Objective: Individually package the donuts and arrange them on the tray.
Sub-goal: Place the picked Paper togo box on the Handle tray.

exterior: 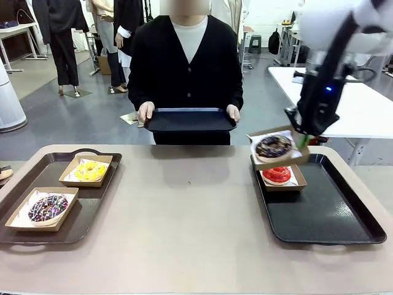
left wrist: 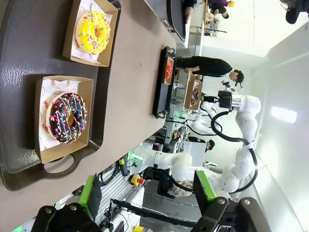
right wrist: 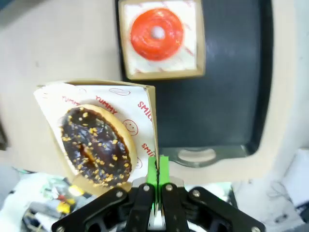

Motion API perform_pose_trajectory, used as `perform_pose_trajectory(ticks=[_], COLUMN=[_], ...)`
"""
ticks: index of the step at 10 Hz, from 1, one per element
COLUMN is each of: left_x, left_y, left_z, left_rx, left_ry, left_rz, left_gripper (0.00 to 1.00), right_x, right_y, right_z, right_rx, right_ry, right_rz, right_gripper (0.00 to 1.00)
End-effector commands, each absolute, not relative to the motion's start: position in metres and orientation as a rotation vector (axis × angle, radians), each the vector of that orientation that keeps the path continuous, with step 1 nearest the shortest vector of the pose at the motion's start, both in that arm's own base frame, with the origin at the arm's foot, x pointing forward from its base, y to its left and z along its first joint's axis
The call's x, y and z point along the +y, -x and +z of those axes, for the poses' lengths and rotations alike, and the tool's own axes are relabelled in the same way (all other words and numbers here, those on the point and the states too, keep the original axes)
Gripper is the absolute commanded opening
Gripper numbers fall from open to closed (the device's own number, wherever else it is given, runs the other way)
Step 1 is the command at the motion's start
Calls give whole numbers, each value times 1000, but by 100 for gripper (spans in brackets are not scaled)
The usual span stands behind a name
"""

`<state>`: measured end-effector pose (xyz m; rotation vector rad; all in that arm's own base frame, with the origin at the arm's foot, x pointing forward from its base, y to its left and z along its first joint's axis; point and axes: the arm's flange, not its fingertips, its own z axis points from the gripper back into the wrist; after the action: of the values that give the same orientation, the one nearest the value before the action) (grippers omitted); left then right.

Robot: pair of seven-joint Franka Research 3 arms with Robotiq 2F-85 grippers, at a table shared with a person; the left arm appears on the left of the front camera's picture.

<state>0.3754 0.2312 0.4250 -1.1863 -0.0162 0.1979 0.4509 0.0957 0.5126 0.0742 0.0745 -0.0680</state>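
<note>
My right gripper (exterior: 303, 140) (right wrist: 158, 166) is shut on the rim of a paper-lined cardboard box. The box carries the chocolate-iced donut (exterior: 274, 146) (right wrist: 96, 145) and hangs tilted above the far left corner of the black tray (exterior: 325, 215). Below it on that tray sits the red-iced donut (exterior: 277, 174) (right wrist: 157, 33) in its own box. On the brown tray (exterior: 92, 209) at the left, the yellow-iced donut (exterior: 90, 170) (left wrist: 93, 32) and the dark sprinkled donut (exterior: 48, 208) (left wrist: 67, 118) each lie in a box. My left gripper (left wrist: 147, 193) is open, held high past that tray's near end.
A person at the far side of the table holds a dark tray (exterior: 190, 120) with both hands at the table's edge. Bare tabletop (exterior: 184, 209) lies between the two trays. Most of the black tray's surface is bare.
</note>
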Motion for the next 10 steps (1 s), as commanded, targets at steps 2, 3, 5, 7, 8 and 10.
perform_pose_trajectory(ticks=[2,3,5,7,8,10], left_x=[232,232,232,232,232,232], left_y=[-374,-374,-374,-374,-374,-374], left_z=[427,427,427,427,427,427], left_rx=[-17,-17,-17,-17,-17,-17], left_ry=[1177,1177,1177,1177,1177,1177], left_rz=[208,208,208,208,208,208], left_gripper=[100,100,100,100,100,100], right_x=[41,25,1,1,2,10], right_y=[-424,-423,-434,-444,-450,-452], right_z=[478,464,435,411,402,399], right_rx=[33,24,71,105,118,156], right_ry=[-86,-53,-62,-36,-33,-13], right_rz=[-96,-73,-65,-36,-24,-11], right_gripper=[1,1,1,1,1,1])
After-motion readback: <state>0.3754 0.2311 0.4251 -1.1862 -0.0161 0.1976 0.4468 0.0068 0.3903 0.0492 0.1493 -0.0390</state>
